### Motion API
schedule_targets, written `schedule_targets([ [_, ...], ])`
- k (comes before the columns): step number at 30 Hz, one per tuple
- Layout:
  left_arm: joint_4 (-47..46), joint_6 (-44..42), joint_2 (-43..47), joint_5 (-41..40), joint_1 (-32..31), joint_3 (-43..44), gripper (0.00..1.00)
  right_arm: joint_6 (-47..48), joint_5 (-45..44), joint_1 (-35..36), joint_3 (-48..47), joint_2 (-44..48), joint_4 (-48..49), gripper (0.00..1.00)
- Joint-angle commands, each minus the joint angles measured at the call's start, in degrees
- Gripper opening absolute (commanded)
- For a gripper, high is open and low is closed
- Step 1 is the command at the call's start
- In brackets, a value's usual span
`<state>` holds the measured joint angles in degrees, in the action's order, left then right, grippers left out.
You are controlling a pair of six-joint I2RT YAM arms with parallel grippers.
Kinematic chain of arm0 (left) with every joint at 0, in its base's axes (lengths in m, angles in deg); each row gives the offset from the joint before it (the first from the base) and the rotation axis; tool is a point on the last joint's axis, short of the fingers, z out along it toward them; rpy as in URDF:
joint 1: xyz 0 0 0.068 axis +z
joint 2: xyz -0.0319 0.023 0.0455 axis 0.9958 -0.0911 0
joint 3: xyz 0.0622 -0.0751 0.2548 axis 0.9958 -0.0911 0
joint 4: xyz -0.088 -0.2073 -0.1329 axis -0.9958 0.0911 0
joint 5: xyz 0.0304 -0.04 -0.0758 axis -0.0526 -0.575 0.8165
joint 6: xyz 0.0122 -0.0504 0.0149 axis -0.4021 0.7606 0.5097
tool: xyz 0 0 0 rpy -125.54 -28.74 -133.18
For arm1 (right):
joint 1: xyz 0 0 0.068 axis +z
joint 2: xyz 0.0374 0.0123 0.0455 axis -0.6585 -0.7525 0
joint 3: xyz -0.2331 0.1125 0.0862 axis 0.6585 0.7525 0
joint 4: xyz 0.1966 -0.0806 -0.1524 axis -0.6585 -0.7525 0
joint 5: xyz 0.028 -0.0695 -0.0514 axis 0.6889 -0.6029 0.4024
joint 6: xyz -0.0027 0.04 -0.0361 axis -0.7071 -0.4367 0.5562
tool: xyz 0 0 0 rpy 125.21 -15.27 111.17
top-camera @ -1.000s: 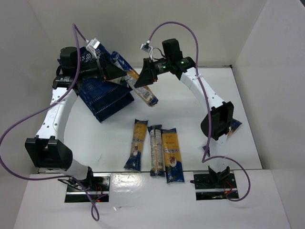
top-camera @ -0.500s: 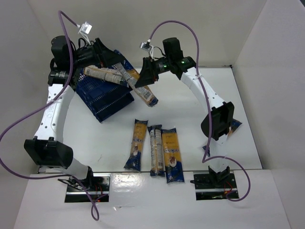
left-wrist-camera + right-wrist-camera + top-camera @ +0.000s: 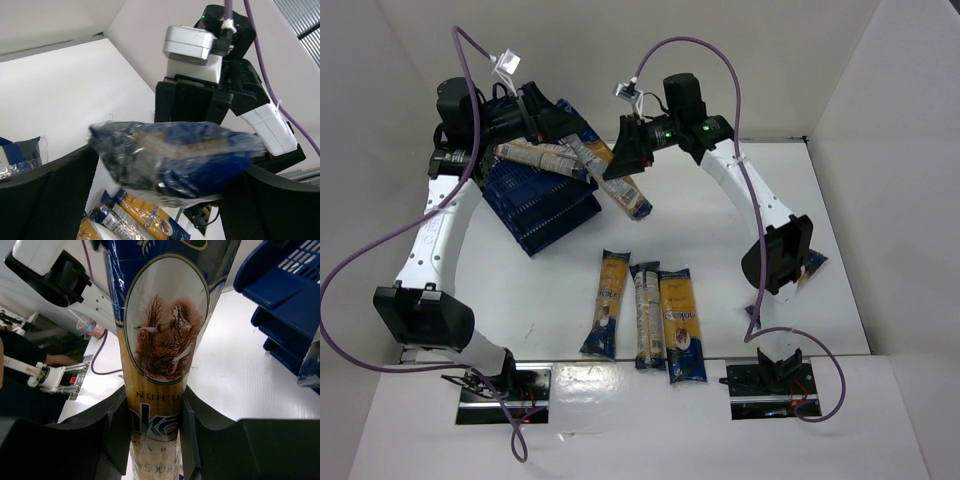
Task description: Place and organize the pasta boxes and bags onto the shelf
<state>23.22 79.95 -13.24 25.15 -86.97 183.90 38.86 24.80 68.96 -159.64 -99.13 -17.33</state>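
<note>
— Where's the left gripper (image 3: 170,162)?
— Over the far left corner, clamped on a clear-wrapped packet (image 3: 200,150). It holds it crosswise above the blue crates (image 3: 535,205). Whether it touches them, I can't tell.
— And the right gripper (image 3: 155,425)?
— Squeezed on a yellow-orange packet (image 3: 165,330), just beside the stack, toward the far edge.
— Anything else?
— Three more packets (image 3: 646,315) lie side by side at the middle of the near edge.
</note>
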Motion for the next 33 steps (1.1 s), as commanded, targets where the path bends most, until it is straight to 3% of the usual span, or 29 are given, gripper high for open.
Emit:
schedule_targets([
  [1, -2.56, -0.02, -0.19, 0.53, -0.18, 0.83, 0.94, -1.26, 4.09, 0.44, -5.92, 3.23, 4.8, 0.0],
  [18, -2.02, -0.73, -5.11, 0.53, -3.25, 8.04, 0.93, -1.79, 1.54, 0.44, -11.19, 1.12, 4.8, 0.0],
  [22, -2.02, -0.73, -5.64, 1.06, -3.25, 8.57, 0.84, -1.09, 0.32, 0.44, -12.95, 0.59, 4.8, 0.0],
  [27, -2.55, -0.73, -5.64, 1.68, -3.25, 8.57, 0.62, -0.56, 0.31, 0.44, -12.95, 0.59, 4.28, 0.0],
  [31, -3.08, -0.73, -5.64, 2.38, -3.25, 8.57, 0.12, -0.04, 0.31, 0.44, -12.95, 0.59, 4.28, 0.0],
  [33, -3.08, -0.73, -5.64, 3.25, -3.25, 9.18, 0.0, -0.03, -0.22, 0.44, -12.95, 0.59, 4.28, 0.0],
])
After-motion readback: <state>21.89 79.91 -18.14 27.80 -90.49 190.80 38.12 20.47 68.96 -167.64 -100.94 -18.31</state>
